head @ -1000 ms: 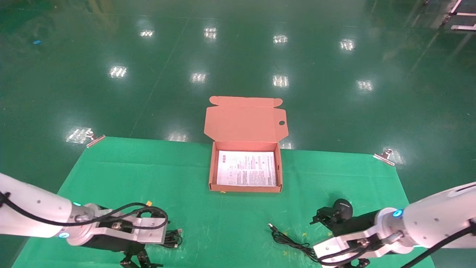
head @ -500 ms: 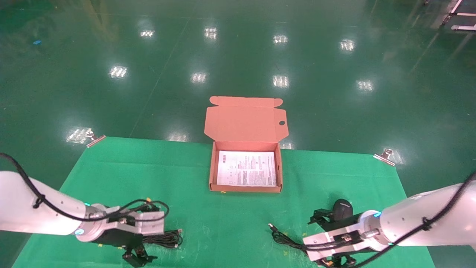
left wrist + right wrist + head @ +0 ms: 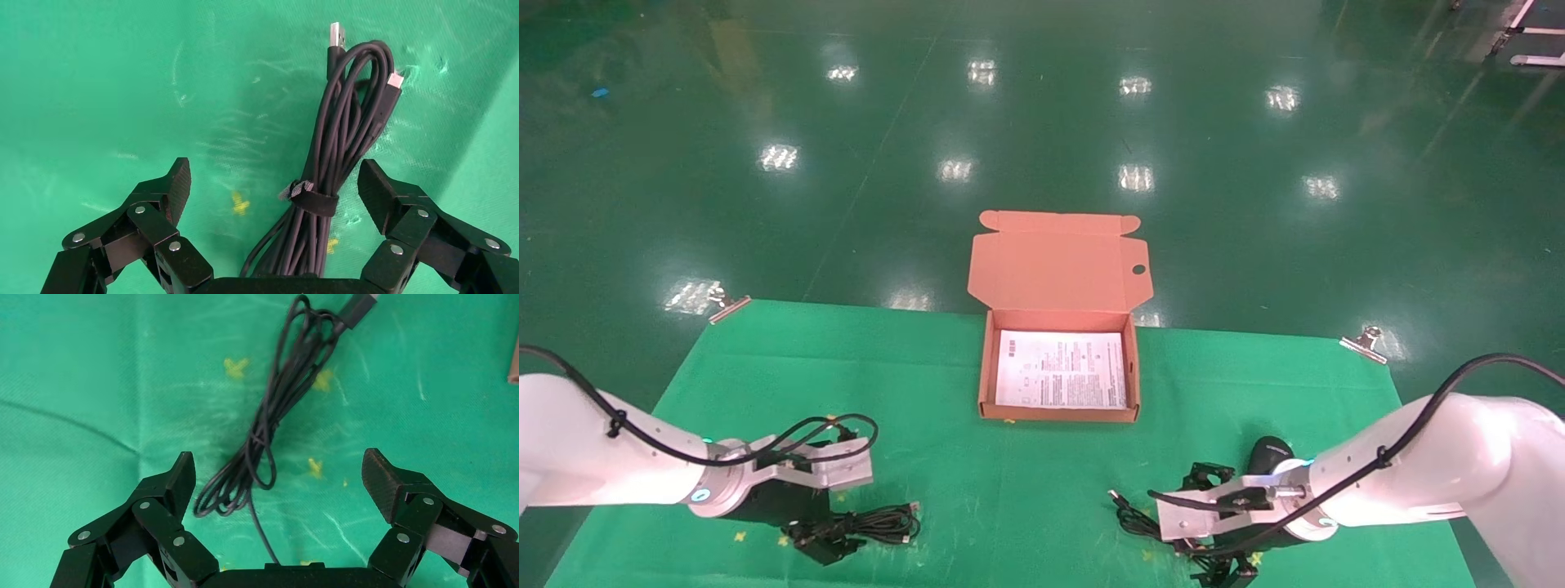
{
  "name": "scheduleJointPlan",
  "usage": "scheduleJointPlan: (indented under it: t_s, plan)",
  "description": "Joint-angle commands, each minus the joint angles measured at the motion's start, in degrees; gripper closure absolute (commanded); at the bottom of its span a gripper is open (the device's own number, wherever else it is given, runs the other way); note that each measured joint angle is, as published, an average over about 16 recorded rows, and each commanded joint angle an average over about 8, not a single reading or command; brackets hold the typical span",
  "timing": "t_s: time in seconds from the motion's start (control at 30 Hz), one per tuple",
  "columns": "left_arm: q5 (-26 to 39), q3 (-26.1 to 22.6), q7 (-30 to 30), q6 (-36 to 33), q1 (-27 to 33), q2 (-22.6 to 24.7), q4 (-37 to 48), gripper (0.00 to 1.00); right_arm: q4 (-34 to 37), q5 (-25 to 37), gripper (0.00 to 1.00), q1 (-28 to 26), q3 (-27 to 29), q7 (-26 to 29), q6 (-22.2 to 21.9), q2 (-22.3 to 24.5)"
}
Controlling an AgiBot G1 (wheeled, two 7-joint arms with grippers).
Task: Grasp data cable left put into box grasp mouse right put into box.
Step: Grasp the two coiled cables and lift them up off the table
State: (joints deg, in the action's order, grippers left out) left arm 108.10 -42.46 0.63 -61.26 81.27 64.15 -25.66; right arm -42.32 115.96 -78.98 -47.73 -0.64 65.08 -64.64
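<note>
Table cloth [image 3: 764,367]: lower frame. Box [image 3: 985,367]: centre, lid open. Left gripper [image 3: 273,184]: lower left, jaws apart, straddling the data cable [image 3: 343,141]. Right gripper [image 3: 278,474]: lower right, jaws apart above the cord [image 3: 269,435]. Mouse [image 3: 1267,454]: lower right.

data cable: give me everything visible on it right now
The data cable is thin, black and rubbery-looking, coiled in a long narrow bundle cinched by a dark strap, with two silvery plug ends at one end. It lies flat on the green mat, between the open fingers of the left gripper, not yet gripped.
</note>
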Motion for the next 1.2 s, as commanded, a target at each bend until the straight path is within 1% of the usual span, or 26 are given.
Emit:
scheduleJointPlan:
  t_s: [0.03, 0.73, 0.8, 0.83, 1.0, 1.07, 1.2]
  plan:
    - [-0.5, 0.3, -0.5, 0.4, 0.2, 0.3, 1.4, 1.00, 1.5, -0.1, 1.00, -0.1, 0.1, -0.2, -0.5, -0.6]
    - [-0.4, 0.2, -0.2, 0.0, 0.1, 0.0, 0.3, 1.00, 0.5, -0.1, 1.00, -0.1, 0.1, 0.0, -0.1, -0.1]
    - [-0.3, 0.2, -0.2, 0.0, 0.1, 0.0, 0.2, 1.00, 0.4, -0.1, 0.95, -0.1, 0.1, 0.0, -0.1, -0.1]
    - [-0.3, 0.2, -0.1, 0.0, 0.0, 0.0, 0.2, 1.00, 0.4, -0.1, 0.95, -0.1, 0.1, 0.0, -0.1, -0.1]
    - [-0.3, 0.1, -0.1, 0.0, 0.0, 0.0, 0.1, 1.00, 0.3, -0.2, 0.95, -0.1, 0.1, 0.0, -0.1, -0.1]
    - [-0.3, 0.1, -0.1, 0.0, 0.0, 0.0, 0.0, 1.00, 0.2, -0.2, 1.00, 0.0, 0.1, 0.0, -0.1, 0.0]
    - [-0.3, 0.1, -0.1, 0.0, 0.0, 0.0, 0.0, 1.00, 0.2, -0.2, 1.00, 0.0, 0.1, 0.0, 0.0, 0.0]
